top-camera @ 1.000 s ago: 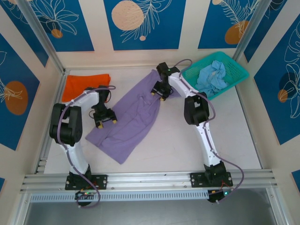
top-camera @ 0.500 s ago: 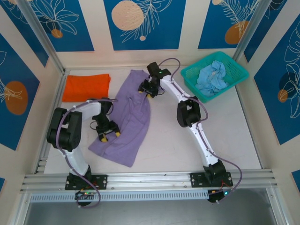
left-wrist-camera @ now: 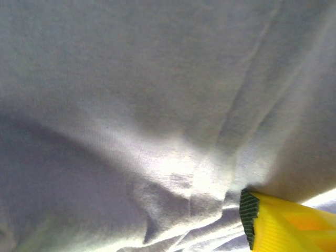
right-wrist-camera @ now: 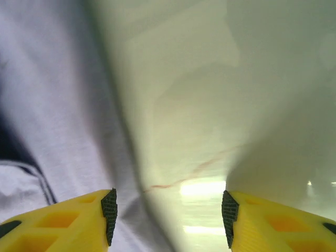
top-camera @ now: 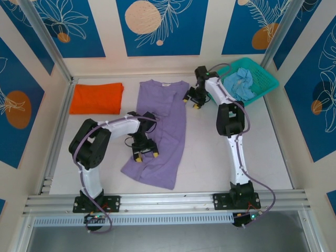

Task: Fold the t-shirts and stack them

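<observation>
Matt cloth tee (top-camera: 170,131), plastic mesh bskt (top-camera: 265,72)

Nothing legible; the collar tag (top-camera: 166,84) on the lavender t-shirt (top-camera: 169,123) seems too small.

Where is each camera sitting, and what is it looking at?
Top external: above and behind the arms, looking down at the white table, lavender-purple cloth t-shirt, left tool and right tool.
Left wrist: on the left arm, close over that t-shirt; one yellow finger shows.
Right wrist: on the right arm, facing table and t-shirt edge; open right tool shows.
Shared: all see the t-shirt.
</observation>
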{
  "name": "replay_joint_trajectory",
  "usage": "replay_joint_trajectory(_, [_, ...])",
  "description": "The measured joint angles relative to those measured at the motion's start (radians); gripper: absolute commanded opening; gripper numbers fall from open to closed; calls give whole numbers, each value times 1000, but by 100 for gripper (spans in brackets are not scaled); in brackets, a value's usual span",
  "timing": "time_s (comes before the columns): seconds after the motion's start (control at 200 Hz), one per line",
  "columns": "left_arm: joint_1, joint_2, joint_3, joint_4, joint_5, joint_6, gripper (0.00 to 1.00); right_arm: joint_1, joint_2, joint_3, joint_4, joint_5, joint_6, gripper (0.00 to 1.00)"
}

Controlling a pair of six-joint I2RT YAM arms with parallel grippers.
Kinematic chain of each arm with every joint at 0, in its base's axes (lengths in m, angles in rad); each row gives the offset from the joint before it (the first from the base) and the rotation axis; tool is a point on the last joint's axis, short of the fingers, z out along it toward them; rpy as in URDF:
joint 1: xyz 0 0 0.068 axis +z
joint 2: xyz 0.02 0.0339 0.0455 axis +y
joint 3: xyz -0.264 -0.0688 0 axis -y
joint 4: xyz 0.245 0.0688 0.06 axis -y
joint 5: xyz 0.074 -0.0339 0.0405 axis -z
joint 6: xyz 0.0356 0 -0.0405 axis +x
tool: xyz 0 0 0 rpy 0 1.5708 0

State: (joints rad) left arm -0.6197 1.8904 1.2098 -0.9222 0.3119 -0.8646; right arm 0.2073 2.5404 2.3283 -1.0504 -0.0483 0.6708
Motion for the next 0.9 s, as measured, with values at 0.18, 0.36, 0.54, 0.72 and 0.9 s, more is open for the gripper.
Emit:
replay_joint_trajectory(0.18, [-3,-2,115,-56,-47,-32,79,-4,-95,-100,-2,-14,-2,56])
replay_joint_trajectory(0.36, [26,-57,285,-146,-139,-43,79,43,-310,-387,74,-70,8,54])
replay_joint_trajectory(0.54, [137,-104,348,-186,-194,16,76,154,-536,-667,187,-118,17,56])
replay_joint_trajectory(0.72, [203,-161,155,-166,-188,97,69,234,-655,-868,279,-144,23,61])
replay_joint_trajectory(0.9, [314,-341,-200,-161,-136,143,61,391,-927,-1231,385,-150,95,63])
